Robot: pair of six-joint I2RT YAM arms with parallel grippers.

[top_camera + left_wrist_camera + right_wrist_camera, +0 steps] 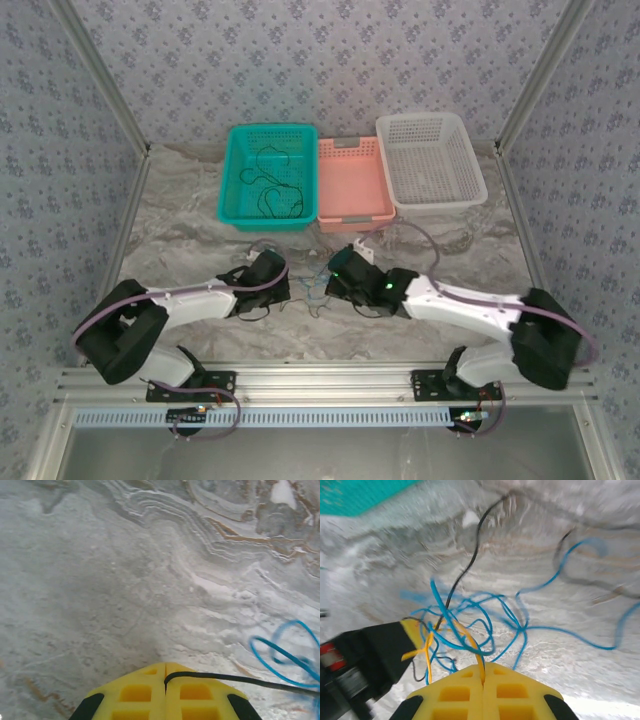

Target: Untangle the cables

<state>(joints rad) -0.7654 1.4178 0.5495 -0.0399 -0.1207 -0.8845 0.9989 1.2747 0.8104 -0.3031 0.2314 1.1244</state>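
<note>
A tangle of thin blue, black and yellow cables [308,293] lies on the marble table between my two grippers. My left gripper [165,666] is shut on a black cable [240,680], which runs off to the right past a blue loop [285,655]. My right gripper [483,667] is shut on a yellow cable [470,642] that rises into the knot of blue cables [485,615]. Another black cable [470,560] runs up and away from the knot. The left gripper's finger [385,650] sits just left of the knot. In the top view the left gripper [272,285] and right gripper [335,280] face each other.
Three baskets stand in a row at the back: a teal basket [232,180] with black cables in it, a pink basket [352,185], and a white basket [430,160]. Marble table [180,220] stretches to both sides, bounded by the metal frame posts.
</note>
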